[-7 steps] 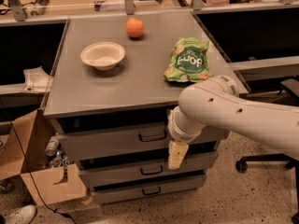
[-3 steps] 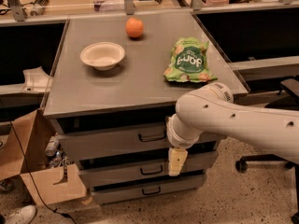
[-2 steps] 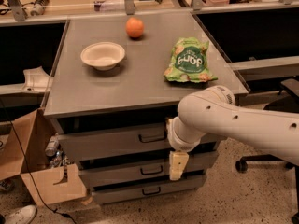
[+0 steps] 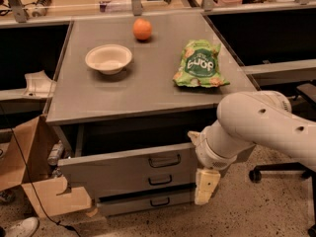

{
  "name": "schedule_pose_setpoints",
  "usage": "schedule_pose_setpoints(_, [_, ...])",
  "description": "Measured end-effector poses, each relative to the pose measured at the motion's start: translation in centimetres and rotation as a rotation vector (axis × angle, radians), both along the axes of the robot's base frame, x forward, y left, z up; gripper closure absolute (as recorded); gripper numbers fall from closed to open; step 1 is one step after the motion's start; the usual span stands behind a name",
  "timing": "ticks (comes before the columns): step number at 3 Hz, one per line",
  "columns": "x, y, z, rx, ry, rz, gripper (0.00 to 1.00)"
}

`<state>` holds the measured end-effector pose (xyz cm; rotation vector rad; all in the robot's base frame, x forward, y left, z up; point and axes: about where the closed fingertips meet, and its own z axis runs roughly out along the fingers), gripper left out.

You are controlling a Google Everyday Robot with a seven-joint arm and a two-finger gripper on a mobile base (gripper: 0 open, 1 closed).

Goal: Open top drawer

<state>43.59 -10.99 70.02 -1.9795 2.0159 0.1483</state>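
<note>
**Top drawer stands forward of the table, gripper at its right end**

The grey table [image 4: 123, 100] is the largest thing in view. Its top has bare metal along the front edge and the left edge. Dark recesses lie on both its sides, under the neighbouring benches.

The one white robot arm [image 4: 261, 122] reaches in from the right of the table, below the table's front right corner. It fills the floor space there.

Three grey drawers sit under the tabletop, each with one dark loop handle. The top drawer [image 4: 113, 169] is the widest. Its front panel stands forward of the table's front edge, with a dark gap between panel and tabletop. Its handle [image 4: 164, 160] shows clear of the arm, left of the wrist.

One opened cardboard box [image 4: 29, 177] stands at the table's front left corner, and its flap touches the left end of the drawers. Speckled floor lies open in front of the table. One chair base [image 4: 279, 172] stands on the floor to the right of the table, behind the arm.

On the tabletop, one green snack bag [image 4: 200, 64] lies near the right edge. One cream bowl [image 4: 108, 59] sits left of centre. One orange [image 4: 142, 29] sits toward the back edge. All three are well apart.

The gripper [image 4: 206, 186] hangs down just beside the right end of the drawers, below the table's front edge. It is open.
</note>
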Motion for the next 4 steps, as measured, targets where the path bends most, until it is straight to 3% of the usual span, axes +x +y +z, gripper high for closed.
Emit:
schedule_pose_setpoints(2, [0.2,0.2,-0.3,-0.014,-0.008,0.005,0.00])
schedule_pose_setpoints(3, [1.0,0.5,-1.6,-0.059,-0.021,0.012,0.00])
schedule_pose_setpoints(4, [1.1,0.1,-4.3,-0.106,-0.002,0.007,0.00])
